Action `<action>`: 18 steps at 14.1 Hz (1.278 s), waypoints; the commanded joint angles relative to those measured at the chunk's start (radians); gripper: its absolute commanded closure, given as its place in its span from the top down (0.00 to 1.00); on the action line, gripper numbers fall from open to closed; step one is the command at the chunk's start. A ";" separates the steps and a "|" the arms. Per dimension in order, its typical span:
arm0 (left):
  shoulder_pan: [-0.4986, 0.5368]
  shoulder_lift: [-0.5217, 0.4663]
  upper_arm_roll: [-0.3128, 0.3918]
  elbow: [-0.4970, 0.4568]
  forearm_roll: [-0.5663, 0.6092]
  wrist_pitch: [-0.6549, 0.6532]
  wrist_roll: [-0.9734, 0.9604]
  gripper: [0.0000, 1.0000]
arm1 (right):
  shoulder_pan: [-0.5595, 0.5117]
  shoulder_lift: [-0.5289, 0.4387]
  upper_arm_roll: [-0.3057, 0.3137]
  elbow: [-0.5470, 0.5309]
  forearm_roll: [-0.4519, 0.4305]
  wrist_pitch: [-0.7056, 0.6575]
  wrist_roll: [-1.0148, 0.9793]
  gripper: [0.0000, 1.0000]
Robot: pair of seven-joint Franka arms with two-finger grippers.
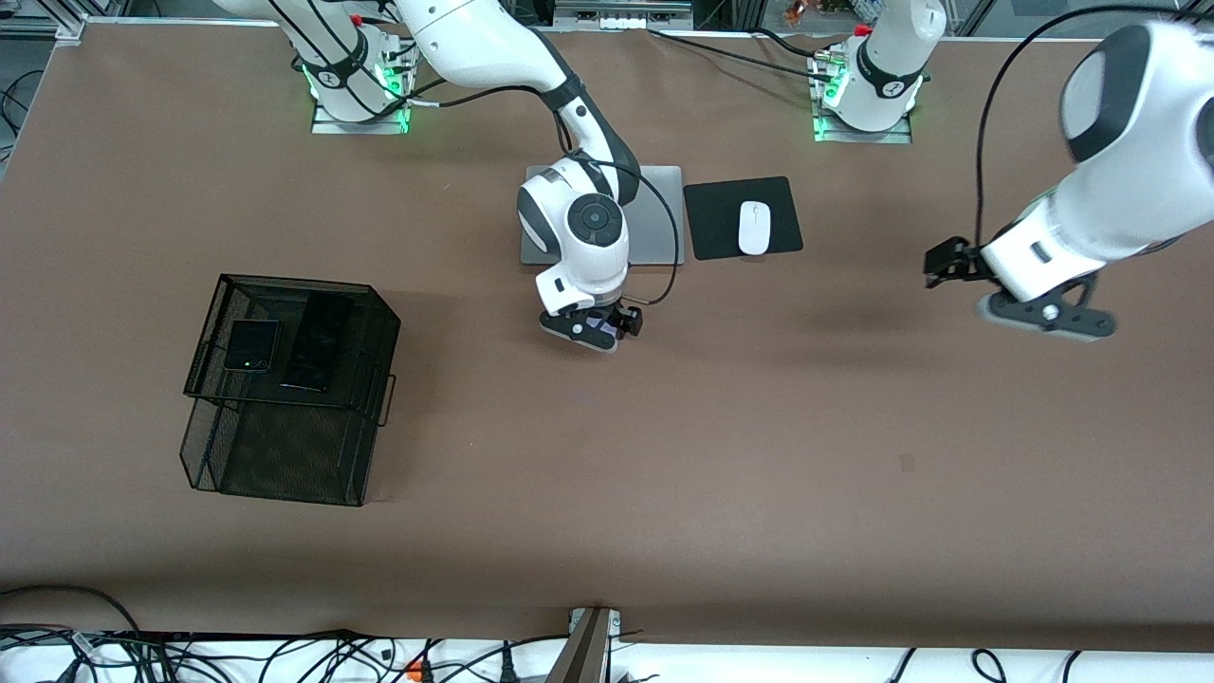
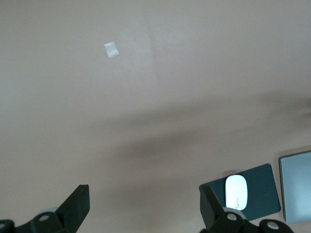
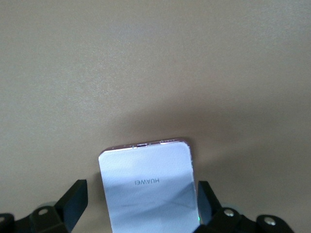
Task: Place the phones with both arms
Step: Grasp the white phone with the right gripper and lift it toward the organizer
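Two Franka arms work a brown table (image 1: 664,455), where two of three phones already lie in the top tier of a black mesh basket (image 1: 204,332) toward the right arm's end. The flip phone (image 1: 251,345) sits there with a small green light showing, and the slab phone (image 1: 318,343) lies just beside it, on the side toward the table's middle.

The right gripper (image 1: 596,328) hangs low over the middle of the table, just nearer the front camera than the laptop (image 1: 654,216). In the right wrist view a pale phone (image 3: 148,187) with a pinkish edge and a HUAWEI mark lies between the fingers (image 3: 73,201). One finger stands apart from the phone's edge with table showing in the gap; the other sits close against it, though contact cannot be made out. The jaws are spread wider than the phone, not pinching it.

The left gripper (image 1: 951,263) waits in the air over bare table at the left arm's end, its fingers (image 2: 77,204) spread wide with nothing between them. A small pale mark (image 2: 111,49) shows on the table surface below it.

A white mouse (image 1: 755,228) rests on a black pad (image 1: 787,213) beside the laptop, toward the left arm's end
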 commanded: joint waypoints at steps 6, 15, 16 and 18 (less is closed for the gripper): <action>-0.004 -0.106 -0.035 0.030 -0.006 -0.109 0.046 1.00 | 0.010 0.009 -0.001 -0.020 0.005 0.027 -0.015 1.00; 0.062 -0.106 -0.012 0.187 0.072 -0.245 0.010 1.00 | 0.005 -0.035 -0.015 0.021 0.005 -0.044 -0.029 0.29; 0.060 -0.084 -0.015 0.201 0.069 -0.240 0.012 1.00 | -0.001 -0.050 -0.034 0.061 0.005 -0.119 -0.029 0.28; 0.063 -0.035 -0.012 0.256 -0.012 -0.243 0.019 1.00 | -0.002 -0.084 -0.103 0.154 0.010 -0.289 -0.058 0.28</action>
